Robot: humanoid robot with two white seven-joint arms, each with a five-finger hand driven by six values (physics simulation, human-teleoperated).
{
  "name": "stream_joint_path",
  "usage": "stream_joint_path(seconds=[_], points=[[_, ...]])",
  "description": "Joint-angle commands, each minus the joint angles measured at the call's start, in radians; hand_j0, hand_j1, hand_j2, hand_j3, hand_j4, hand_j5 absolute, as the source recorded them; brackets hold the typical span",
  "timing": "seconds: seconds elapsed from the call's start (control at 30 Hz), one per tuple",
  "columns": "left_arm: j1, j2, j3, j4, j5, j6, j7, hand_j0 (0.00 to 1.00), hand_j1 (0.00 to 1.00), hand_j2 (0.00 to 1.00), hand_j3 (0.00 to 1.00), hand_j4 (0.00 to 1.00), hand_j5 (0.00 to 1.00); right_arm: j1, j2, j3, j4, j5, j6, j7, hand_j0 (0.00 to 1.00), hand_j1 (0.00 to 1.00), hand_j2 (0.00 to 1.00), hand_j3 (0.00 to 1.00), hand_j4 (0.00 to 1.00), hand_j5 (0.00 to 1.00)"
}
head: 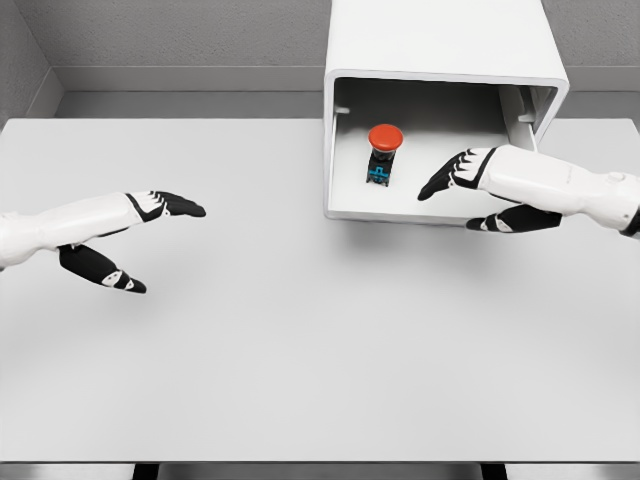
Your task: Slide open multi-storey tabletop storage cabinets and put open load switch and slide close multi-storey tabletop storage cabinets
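Switch [383, 153] upright inside pulled-out drawer [400, 208] of white cabinet [440, 40], just left of right hand [478, 190], apart from its fingertips. Long axis vertical, red button cap up, dark body with blue bit below. Right hand open, fingers extended left over drawer, thumb below by front lip, gripping nothing. Left hand [125, 240] open too, well left on table [300, 350], holding nothing.

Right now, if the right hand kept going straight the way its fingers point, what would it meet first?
Probably the red-topped switch in the open drawer: the right hand points left toward it, fingers spread, holding nothing. Depth is unclear, so it could pass in front.
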Motion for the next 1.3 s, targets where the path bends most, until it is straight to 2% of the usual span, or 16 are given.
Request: stream_joint_path(seconds=[0.0, 0.6, 0.97, 1.13, 1.27], points=[[0.0, 0.0, 0.0, 0.0, 0.008, 0.002, 0.001, 1.0, 1.0, 1.0, 1.0, 1.0, 1.0, 0.0, 0.017, 0.0, 0.023, -0.004, 0.002, 0.002, 0.76, 0.76, 0.76, 0.76, 0.76, 0.76], [-0.002, 0.0, 0.0, 0.0, 0.007, 0.002, 0.0, 1.0, 1.0, 1.0, 1.0, 1.0, 1.0, -0.011, 0.062, 0.0, 0.066, -0.004, 0.002, 0.022, 0.76, 0.76, 0.76, 0.76, 0.76, 0.76], [-0.002, 0.0, 0.0, 0.0, 0.007, 0.002, 0.0, 1.0, 1.0, 1.0, 1.0, 1.0, 1.0, -0.032, 0.099, 0.002, 0.121, -0.003, 0.002, 0.033, 0.76, 0.76, 0.76, 0.76, 0.76, 0.76], [-0.002, 0.0, -0.002, -0.002, 0.007, 0.002, 0.0, 1.0, 1.0, 1.0, 1.0, 1.0, 1.0, -0.038, 0.1, 0.002, 0.113, -0.003, 0.002, 0.031, 0.76, 0.76, 0.76, 0.76, 0.76, 0.76], [-0.002, 0.002, -0.002, -0.002, 0.007, 0.002, 0.0, 1.0, 1.0, 1.0, 1.0, 1.0, 1.0, -0.04, 0.114, 0.002, 0.141, -0.003, 0.002, 0.036, 0.76, 0.76, 0.76, 0.76, 0.76, 0.76]])
